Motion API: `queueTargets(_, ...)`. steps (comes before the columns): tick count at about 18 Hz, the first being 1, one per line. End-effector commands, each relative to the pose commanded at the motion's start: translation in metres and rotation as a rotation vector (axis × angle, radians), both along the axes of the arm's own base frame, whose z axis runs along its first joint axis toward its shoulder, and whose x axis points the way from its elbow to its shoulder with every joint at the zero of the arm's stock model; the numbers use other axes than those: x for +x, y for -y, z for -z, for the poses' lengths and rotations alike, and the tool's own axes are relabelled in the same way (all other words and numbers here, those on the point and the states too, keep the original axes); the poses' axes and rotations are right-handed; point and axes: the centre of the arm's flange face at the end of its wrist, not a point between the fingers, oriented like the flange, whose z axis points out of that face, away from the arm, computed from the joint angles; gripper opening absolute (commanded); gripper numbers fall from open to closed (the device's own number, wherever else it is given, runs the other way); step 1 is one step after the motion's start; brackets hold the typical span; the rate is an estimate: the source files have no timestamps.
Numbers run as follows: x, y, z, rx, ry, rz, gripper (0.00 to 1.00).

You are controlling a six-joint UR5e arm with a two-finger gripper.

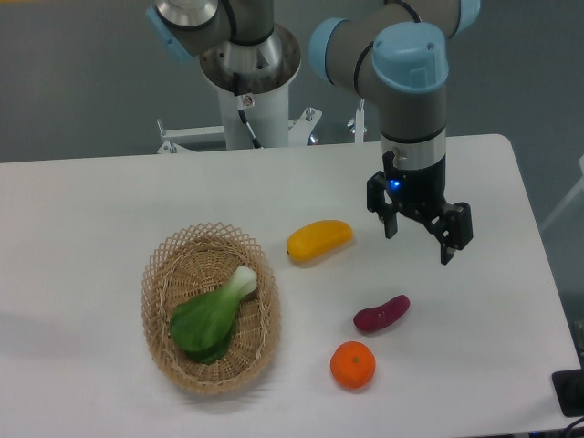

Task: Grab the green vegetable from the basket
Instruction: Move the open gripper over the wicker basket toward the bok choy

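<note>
Hovering released and empty well to the right of the basket (160, 301), the pincer (420, 233) has not yet approached – the green vegetable (212, 317) lies inside the basket, so the next move probably calls for travelling left and descending.

The arm (401, 55) reaches from its base at the table's far edge toward the right side, wrist pointing down at a slant. The gripper (419, 239) hangs above the table, its two black fingers (453, 239) spread apart, holding nothing.
</note>
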Motion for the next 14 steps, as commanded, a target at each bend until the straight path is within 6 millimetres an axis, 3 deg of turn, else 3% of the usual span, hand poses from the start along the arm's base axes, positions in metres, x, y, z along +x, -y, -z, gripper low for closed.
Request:
queueTargets(8,0.013,-0.004,0.014,0.013,0.047,-0.072,1.00)
queueTargets(11,0.031,-0.015,0.018,0.035,0.075,-0.128,1.00)
queueTargets(14,0.058,-0.038,0.021,0.062,0.110,-0.183,1.00)
